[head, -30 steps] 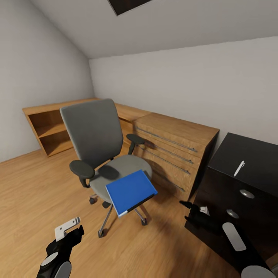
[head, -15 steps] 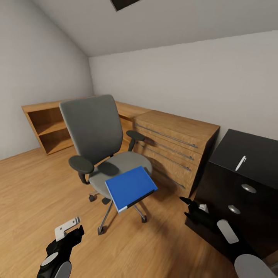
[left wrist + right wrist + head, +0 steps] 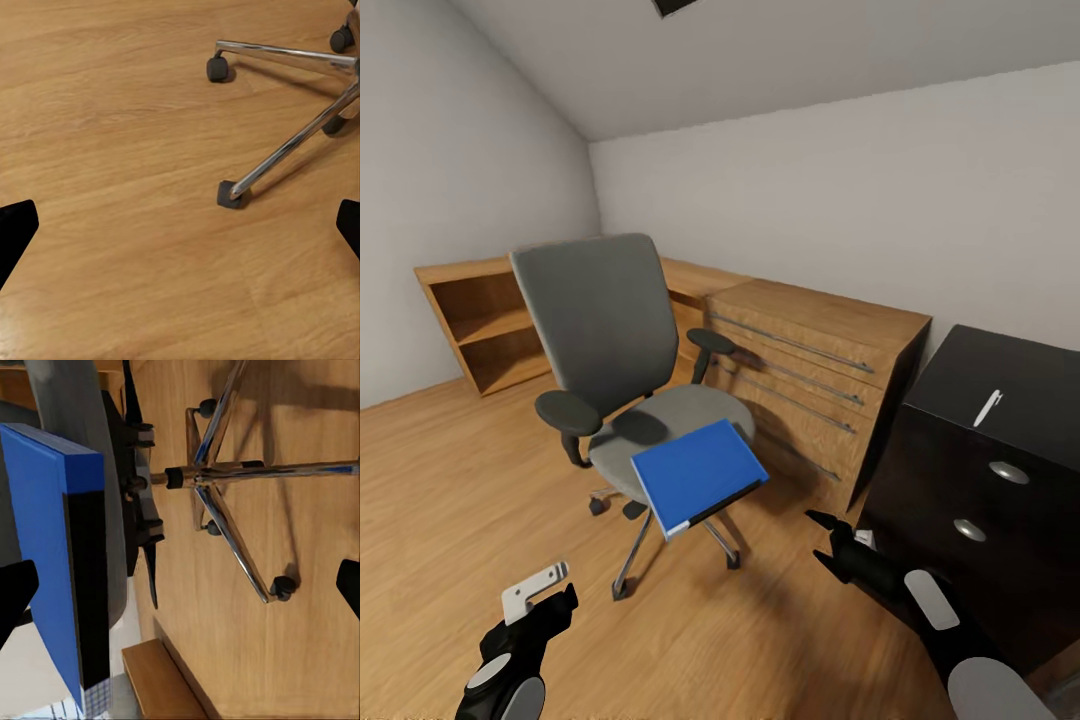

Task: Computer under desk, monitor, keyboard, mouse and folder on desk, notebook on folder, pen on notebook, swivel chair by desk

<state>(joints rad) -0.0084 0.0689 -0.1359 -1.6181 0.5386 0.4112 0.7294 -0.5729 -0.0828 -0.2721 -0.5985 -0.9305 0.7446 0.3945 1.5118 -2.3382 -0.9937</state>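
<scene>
The grey swivel chair (image 3: pixel 600 320) stands mid-room on the wood floor, with the blue folder (image 3: pixel 698 475) lying on the front of its seat and jutting over the edge. A white pen (image 3: pixel 987 408) rests on the black drawer unit (image 3: pixel 980 480) of the desk at the right. My right gripper (image 3: pixel 818 537) is open, low and to the right of the folder, pointing at it. Its wrist view shows the folder (image 3: pixel 45 547) edge-on and the chrome chair base (image 3: pixel 225 472). My left gripper (image 3: pixel 540 598) hangs open over the floor, near a chair leg (image 3: pixel 292 142).
An oak dresser (image 3: pixel 810 370) stands against the wall between the chair and the black unit. Open oak shelves (image 3: pixel 480 320) sit in the far left corner. Bare wood floor (image 3: pixel 440 480) spreads to the left of the chair.
The whole view has shifted a little, so the camera moved. My right gripper has reached slightly further toward the chair. The left gripper holds its place.
</scene>
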